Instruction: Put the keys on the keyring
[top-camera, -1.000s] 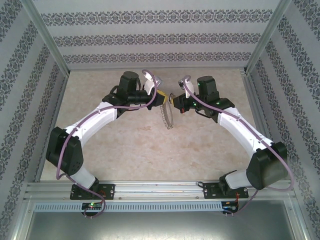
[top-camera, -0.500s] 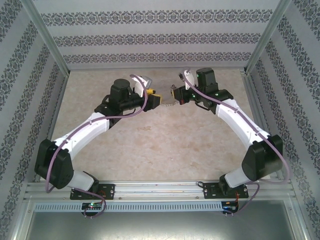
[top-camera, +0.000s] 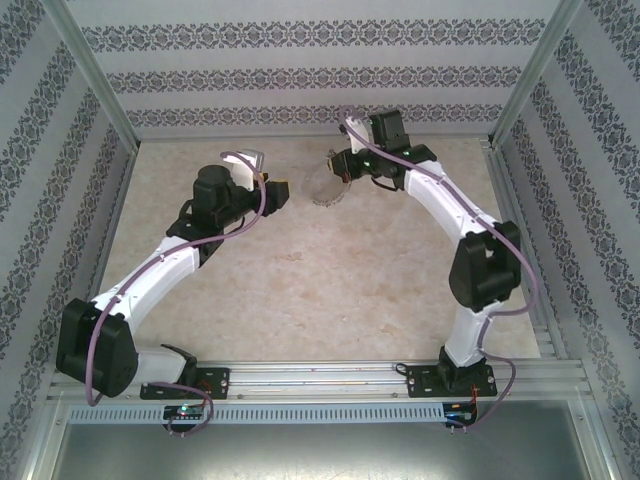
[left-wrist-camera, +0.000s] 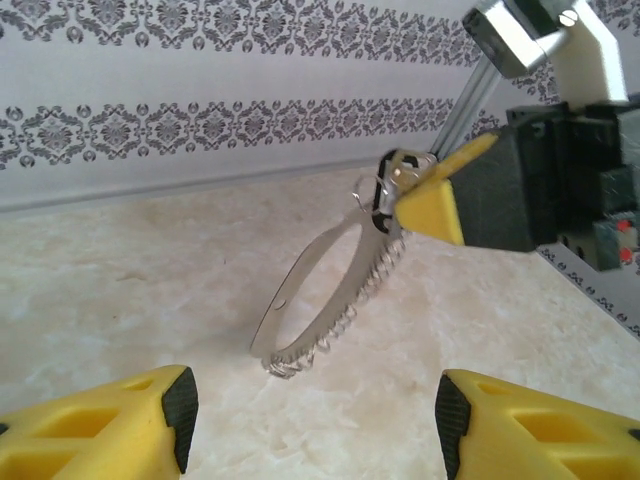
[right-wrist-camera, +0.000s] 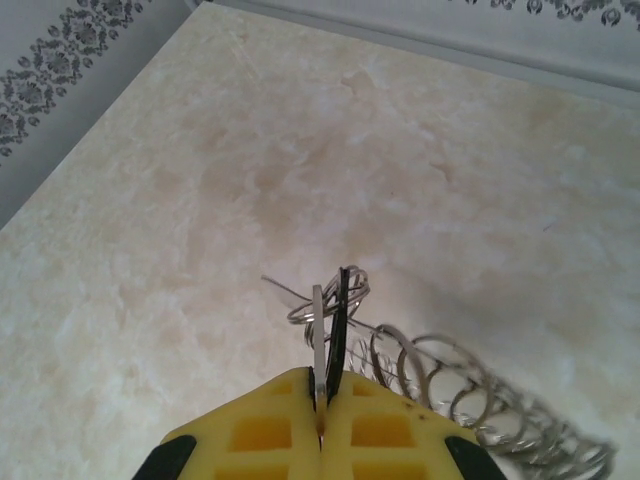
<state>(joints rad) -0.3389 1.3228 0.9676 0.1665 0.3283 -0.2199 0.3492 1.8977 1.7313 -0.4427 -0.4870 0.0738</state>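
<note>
At the far middle of the table, the right gripper is pinching the keyring by its top rim, the hoop hanging tilted; the left gripper is hovering to its left, fingers spread wide apart, holding nothing.

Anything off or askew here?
Nothing damaged or spilled. The keyring hangs tilted from the shut right hand, its lower rim well above the table. A thin black piece is pinched beside it, possibly the key. The left hand is open and empty.
</note>
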